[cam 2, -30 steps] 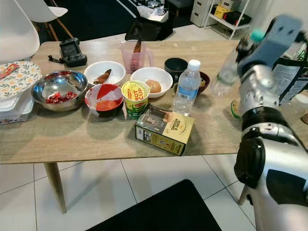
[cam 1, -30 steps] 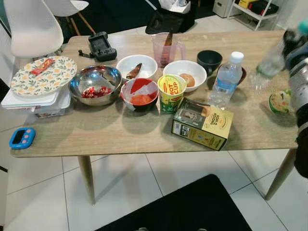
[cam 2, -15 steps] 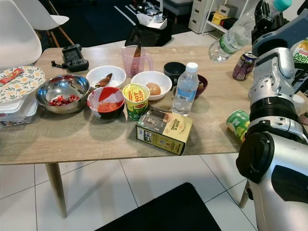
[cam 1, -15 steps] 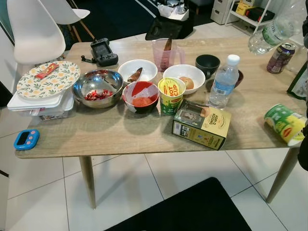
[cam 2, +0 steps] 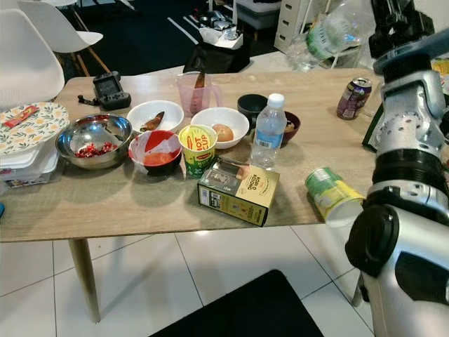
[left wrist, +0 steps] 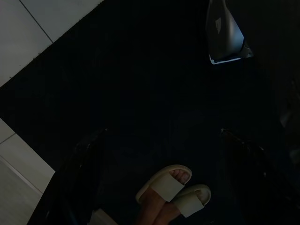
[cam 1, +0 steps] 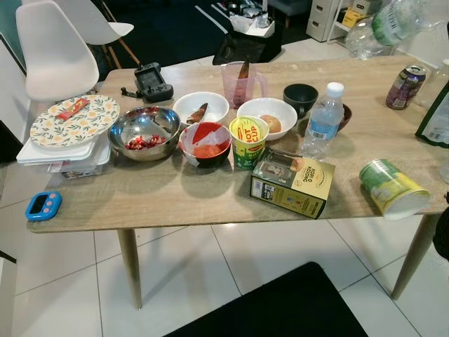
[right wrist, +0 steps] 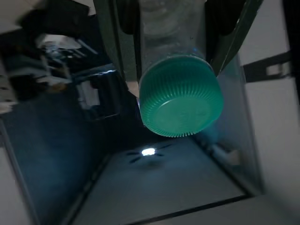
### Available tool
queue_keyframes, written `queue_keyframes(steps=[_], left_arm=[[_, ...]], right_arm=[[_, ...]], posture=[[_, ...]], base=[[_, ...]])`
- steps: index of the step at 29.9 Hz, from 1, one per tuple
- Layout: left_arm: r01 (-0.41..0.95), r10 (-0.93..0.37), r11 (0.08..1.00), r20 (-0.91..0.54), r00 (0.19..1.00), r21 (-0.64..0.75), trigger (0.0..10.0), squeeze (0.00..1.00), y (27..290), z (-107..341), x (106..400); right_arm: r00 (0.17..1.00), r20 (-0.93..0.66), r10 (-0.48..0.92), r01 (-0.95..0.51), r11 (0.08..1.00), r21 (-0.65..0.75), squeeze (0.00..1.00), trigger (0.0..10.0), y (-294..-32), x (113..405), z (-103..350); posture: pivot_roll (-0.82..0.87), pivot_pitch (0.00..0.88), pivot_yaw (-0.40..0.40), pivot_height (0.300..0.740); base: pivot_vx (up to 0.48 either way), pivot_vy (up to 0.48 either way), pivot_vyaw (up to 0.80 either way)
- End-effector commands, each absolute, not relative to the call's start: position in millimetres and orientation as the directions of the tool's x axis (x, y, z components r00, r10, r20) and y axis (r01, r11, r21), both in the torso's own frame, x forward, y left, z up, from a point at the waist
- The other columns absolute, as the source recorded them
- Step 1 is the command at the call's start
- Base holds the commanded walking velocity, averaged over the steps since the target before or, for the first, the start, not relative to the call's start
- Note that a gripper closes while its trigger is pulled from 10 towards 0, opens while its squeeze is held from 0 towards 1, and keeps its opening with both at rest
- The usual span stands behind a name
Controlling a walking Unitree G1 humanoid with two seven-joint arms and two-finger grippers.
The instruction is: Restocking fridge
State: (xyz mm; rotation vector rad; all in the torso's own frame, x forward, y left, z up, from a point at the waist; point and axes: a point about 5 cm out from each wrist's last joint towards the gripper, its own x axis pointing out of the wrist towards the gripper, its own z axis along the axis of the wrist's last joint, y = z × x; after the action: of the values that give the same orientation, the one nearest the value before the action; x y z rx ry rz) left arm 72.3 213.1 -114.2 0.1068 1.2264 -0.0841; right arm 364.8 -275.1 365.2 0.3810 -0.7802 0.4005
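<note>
We have the right gripper (right wrist: 176, 56) clamped on the green-capped water bottle (cam 2: 330, 31), which hangs tilted in the air above the far right corner of the tabletop (cam 1: 175, 193), cap end toward the wrist. In the right wrist view the two black fingers (right wrist: 115, 37) press on the clear neck just behind the green cap (right wrist: 179, 96).

We judge the bottle thin-walled and soft, so it will dent if squeezed hard, and the smooth plastic may be slippery. How full it is we cannot tell, so its weight is uncertain. The neck under the cap is the stiffest part, and holding there seems right to us, though the long body may swing.

The left gripper hangs idle over a dark mat (left wrist: 140, 93), its fingers wide apart.

A second water bottle (cam 1: 320, 119) stands upright near the middle of the tabletop.
</note>
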Motion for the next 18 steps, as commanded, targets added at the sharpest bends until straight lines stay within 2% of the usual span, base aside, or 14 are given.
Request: queue_keyframes(steps=[1, 9, 18], left_arm=[[0.123, 0.008, 0.991, -0.930, 0.366, 0.057, 10.0, 0.00, 220, -111, 81], [0.125, -0.001, 0.991, -0.930, 0.367, 0.048, 10.0, 0.00, 215, -112, 83], [0.117, 0.001, 0.992, -0.932, 0.363, 0.047, 10.0, 0.00, 214, -112, 82]], right_arm=[[0.600, 0.764, 0.237, -0.506, 0.852, 0.133, 0.00, 10.0, -278, 357, 374], [0.478, 0.793, 0.378, -0.602, 0.798, -0.018, 0.00, 10.0, -300, 324, 372], [0.446, 0.767, 0.462, -0.615, 0.780, -0.112, 0.00, 10.0, -321, 296, 369]], posture=[[0.01, 0.018, -0.003, 0.740], [0.01, 0.008, -0.018, 0.740], [0.00, 0.006, -0.027, 0.740]], base=[[0.000, 0.000, 0.00], [0.000, 0.000, 0.00], [0.000, 0.000, 0.00]])
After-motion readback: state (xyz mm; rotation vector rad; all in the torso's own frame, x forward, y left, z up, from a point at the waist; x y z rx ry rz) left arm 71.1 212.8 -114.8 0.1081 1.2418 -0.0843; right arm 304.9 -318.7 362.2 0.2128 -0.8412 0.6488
